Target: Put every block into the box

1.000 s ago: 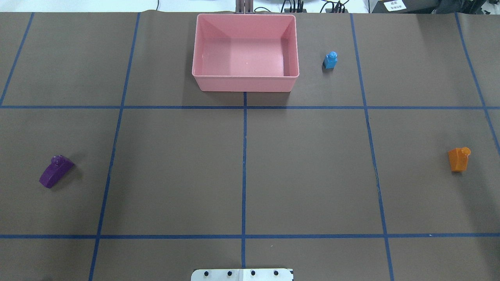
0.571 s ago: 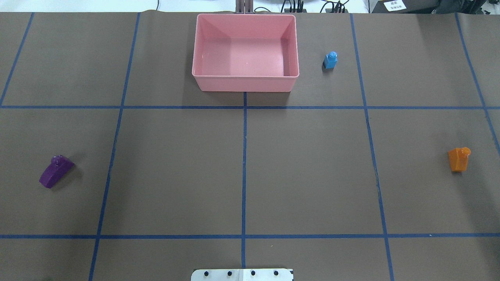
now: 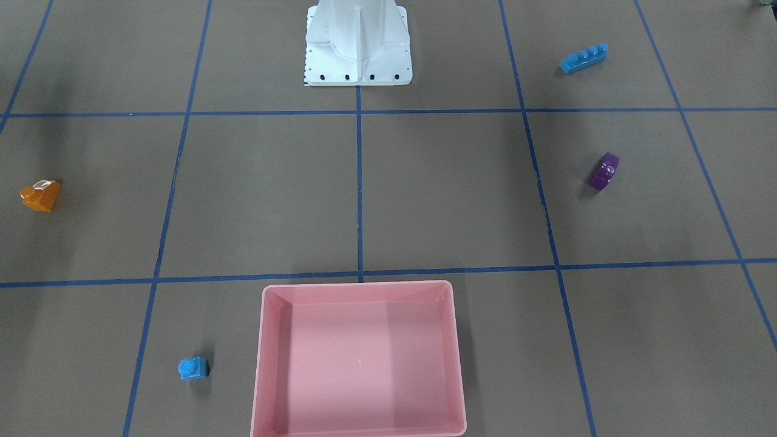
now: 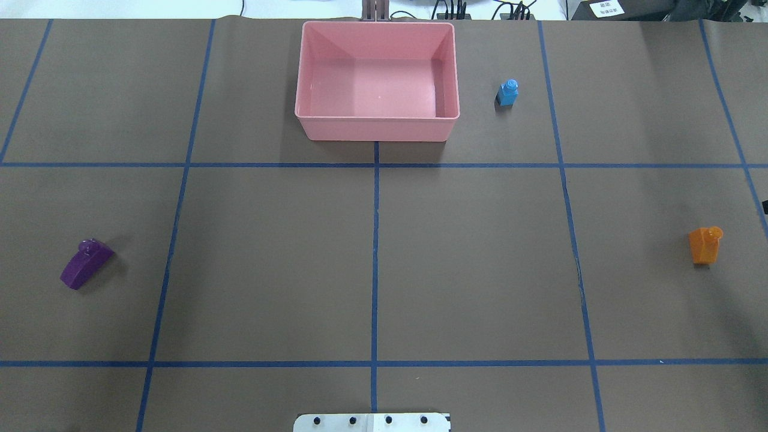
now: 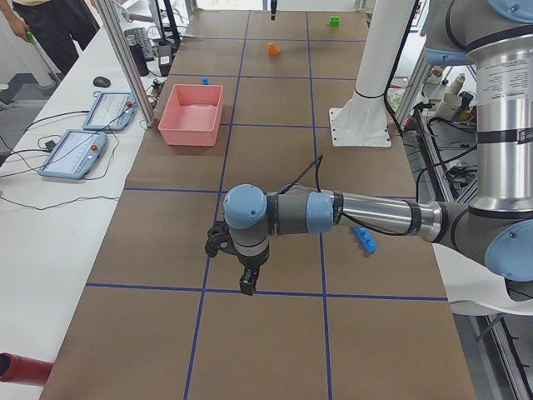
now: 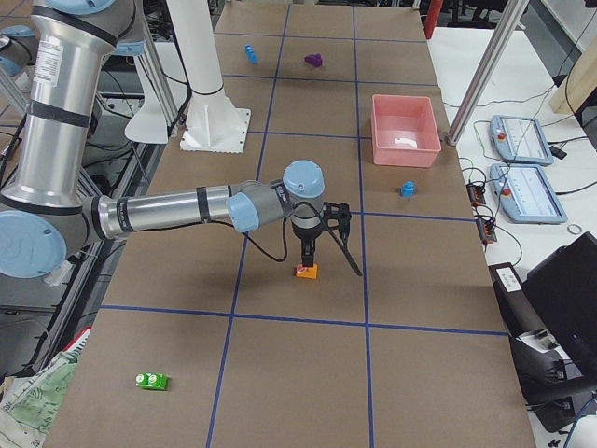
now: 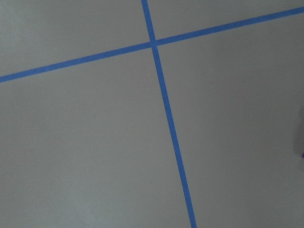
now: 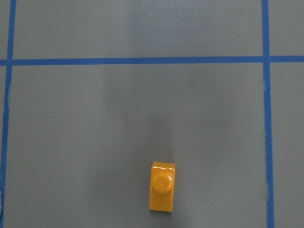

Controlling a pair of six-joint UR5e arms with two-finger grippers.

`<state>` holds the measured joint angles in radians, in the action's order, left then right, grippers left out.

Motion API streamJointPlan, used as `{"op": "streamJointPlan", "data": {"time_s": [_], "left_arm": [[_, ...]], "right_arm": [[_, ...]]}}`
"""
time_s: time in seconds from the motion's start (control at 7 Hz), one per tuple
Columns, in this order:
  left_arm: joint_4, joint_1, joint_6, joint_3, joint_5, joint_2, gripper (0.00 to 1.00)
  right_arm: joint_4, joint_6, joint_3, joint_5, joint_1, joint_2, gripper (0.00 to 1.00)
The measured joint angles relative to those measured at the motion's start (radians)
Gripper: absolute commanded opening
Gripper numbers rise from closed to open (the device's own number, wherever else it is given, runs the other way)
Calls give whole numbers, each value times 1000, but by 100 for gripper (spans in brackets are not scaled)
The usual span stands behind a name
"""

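Note:
The pink box (image 4: pixel 377 129) stands empty at the table's far middle. The small blue block (image 4: pixel 508 93) is just to its right. The orange block (image 4: pixel 704 246) lies far right; the right wrist view shows it (image 8: pixel 162 186) below. The purple block (image 4: pixel 86 264) lies far left. The long blue block (image 3: pixel 583 58) and the green block (image 6: pixel 150 380) lie near the table's ends. My right gripper (image 6: pixel 306 254) hangs high above the orange block (image 6: pixel 306 272). My left gripper (image 5: pixel 247 283) hangs over bare table. I cannot tell whether either is open or shut.
The white robot base (image 3: pixel 358 54) stands at the table's near middle. Blue tape lines grid the brown table. Teach pendants (image 5: pixel 71 154) lie on a side table beyond the box. A person (image 5: pixel 50 25) stands at the far corner.
A small dark sliver has appeared at the overhead view's right edge. The blocks and the box have not moved.

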<state>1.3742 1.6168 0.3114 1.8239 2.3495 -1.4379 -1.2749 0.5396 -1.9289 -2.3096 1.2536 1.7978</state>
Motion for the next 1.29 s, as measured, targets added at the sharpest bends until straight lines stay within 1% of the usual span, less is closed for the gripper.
{"op": "streamJointPlan", "data": {"time_s": [0.29,0.43,0.57,0.71,0.86,1.0,1.14,1.29], "left_arm": [[1,0,0,0,0,2,100],[2,0,0,0,0,3,100],[2,0,0,0,1,3,100],[2,0,-1,1,1,4,100],[2,0,-1,1,1,4,100],[2,0,-1,1,1,4,100],[2,0,-1,1,1,4,100],[2,0,-1,2,1,4,100]], "right_arm": [[163,190,112,78,-123,-53,99],[198,270,141,135,-183,-78,97],[215,311,163,189,-233,-87,96],[242,323,190,216,-261,-84,96],[299,324,220,225,-272,-70,96],[365,323,246,225,-276,-48,80],[410,323,261,222,-277,-27,32],[430,326,270,220,-278,-15,0]]}}
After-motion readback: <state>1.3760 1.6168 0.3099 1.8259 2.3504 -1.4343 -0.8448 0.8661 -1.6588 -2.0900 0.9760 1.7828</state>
